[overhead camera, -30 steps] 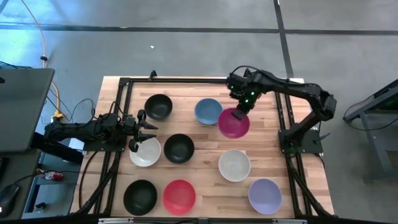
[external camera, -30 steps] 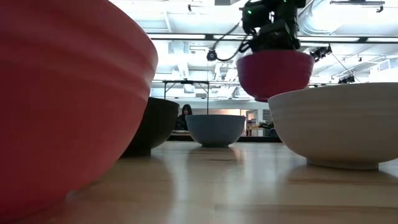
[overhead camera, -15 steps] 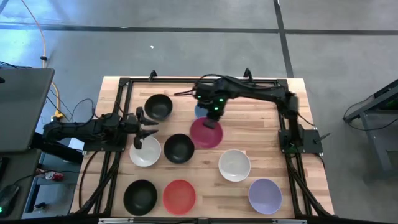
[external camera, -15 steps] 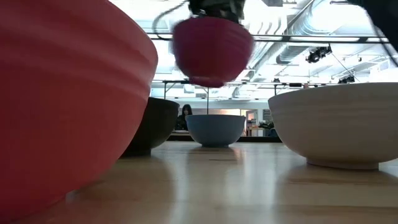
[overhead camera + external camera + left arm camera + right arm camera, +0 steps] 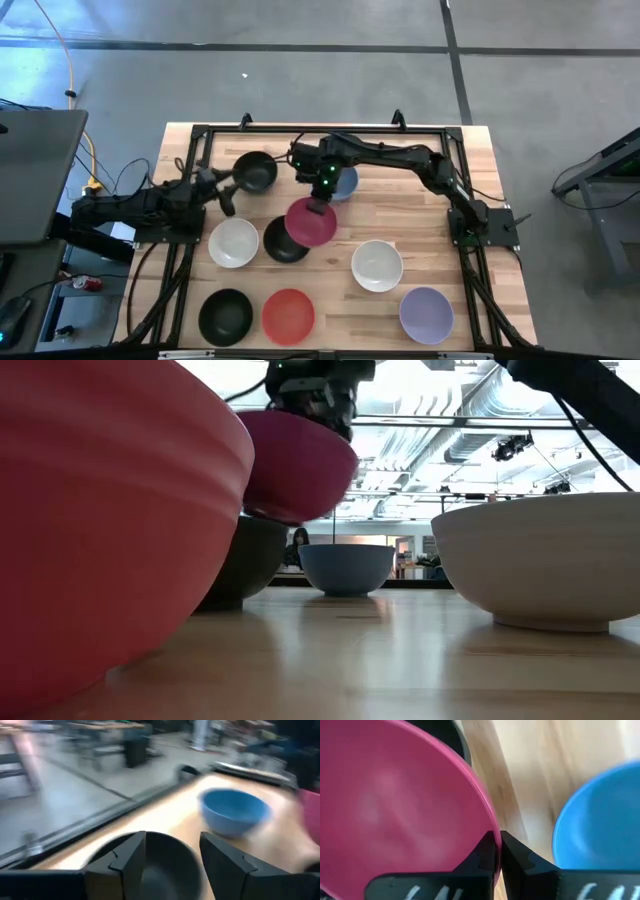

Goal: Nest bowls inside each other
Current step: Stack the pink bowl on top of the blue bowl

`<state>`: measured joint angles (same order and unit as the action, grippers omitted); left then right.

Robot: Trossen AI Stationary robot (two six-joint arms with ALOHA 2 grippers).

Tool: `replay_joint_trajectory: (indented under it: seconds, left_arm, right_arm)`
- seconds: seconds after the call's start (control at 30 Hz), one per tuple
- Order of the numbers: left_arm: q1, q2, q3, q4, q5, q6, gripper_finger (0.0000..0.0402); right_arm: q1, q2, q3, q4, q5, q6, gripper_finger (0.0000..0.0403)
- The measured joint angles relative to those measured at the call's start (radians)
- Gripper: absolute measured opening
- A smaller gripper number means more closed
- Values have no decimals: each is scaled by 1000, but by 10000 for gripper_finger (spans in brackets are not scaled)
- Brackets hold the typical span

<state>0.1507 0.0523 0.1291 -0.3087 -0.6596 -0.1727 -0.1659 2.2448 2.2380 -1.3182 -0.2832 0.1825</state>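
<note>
Moved since a second before: magenta bowl (image 5: 311, 222), carried leftward by right gripper (image 5: 318, 204), clamped on its rim, hung tilted above middle black bowl (image 5: 279, 242). Left gripper (image 5: 226, 189), fingers apart, beside rear black bowl (image 5: 255, 171). Blue bowl (image 5: 344, 181) behind.

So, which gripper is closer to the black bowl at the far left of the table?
Left. The left gripper is just beside that black bowl, open toward it. The right gripper, holding the magenta bowl, is farther away.
</note>
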Motion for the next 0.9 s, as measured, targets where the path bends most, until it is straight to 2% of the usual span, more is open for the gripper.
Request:
replay_joint_trajectory:
  seconds: [0.07,0.13,0.27,0.57,0.9]
  left_arm:
    - [0,1,-2,-2,-58,-30,187]
    - [0,2,-3,-1,-66,-42,192]
    - [-1,2,-3,16,-40,-45,197]
    - [-1,2,-3,26,24,-61,197]
    - [-1,2,-4,29,24,-71,197]
  right_arm:
    - [3,-2,34,1,-1,-3,0]
    - [4,-3,66,-3,-2,-7,0]
    - [-8,-8,119,-42,51,-25,0]
    - [-110,-24,105,-133,248,-5,0]
    - [-229,-19,103,-141,324,-4,0]
